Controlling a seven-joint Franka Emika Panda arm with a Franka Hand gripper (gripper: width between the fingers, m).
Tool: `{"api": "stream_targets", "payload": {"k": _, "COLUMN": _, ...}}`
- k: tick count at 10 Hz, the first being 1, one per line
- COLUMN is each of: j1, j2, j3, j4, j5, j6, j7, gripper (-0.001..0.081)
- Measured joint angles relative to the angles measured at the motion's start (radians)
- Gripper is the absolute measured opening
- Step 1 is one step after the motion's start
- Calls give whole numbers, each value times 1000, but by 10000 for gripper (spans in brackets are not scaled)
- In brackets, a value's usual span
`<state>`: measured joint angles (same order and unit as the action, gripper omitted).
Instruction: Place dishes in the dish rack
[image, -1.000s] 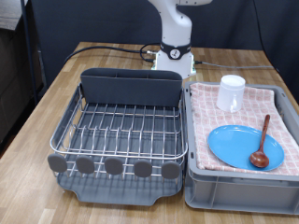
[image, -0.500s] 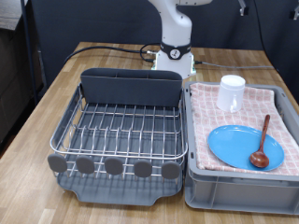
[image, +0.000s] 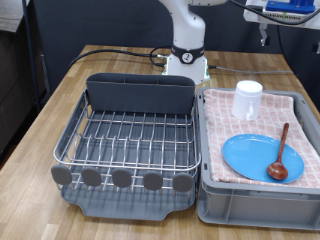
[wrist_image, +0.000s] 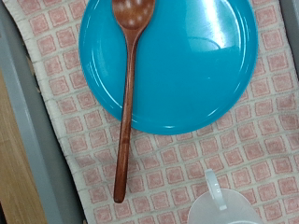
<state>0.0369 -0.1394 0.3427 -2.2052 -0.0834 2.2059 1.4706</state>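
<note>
Rack (image: 128, 140) lies at exterior view's left of bin (image: 258, 195); in bin, spoon (image: 280, 153) apparently overlaps plate (image: 258, 155); mug (image: 247, 99) behind.

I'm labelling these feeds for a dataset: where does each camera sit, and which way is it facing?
Exterior view: off the arm, facing the robot's base across the table, over the dish rack and grey bin; the arm shows, its pincer only partly at the top edge.
Wrist view: on the hand, looking straight down into the bin; no fingers show.
Shared: blue plate, wooden spoon, white mug, checkered cloth.
</note>
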Motion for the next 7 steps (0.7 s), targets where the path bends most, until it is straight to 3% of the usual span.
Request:
{"api": "stream_targets", "payload": {"k": 5, "j1": 3, "j2": 106, "j3": 70, "j4": 9, "j5": -217, "j6": 96, "j7": 248, "gripper": 802}}
{"api": "stream_targets", "payload": {"k": 7, "j1": 4, "j2": 158, "j3": 76, "j4": 10, "j5": -253, "j6": 158, "j7": 290, "gripper": 802}}
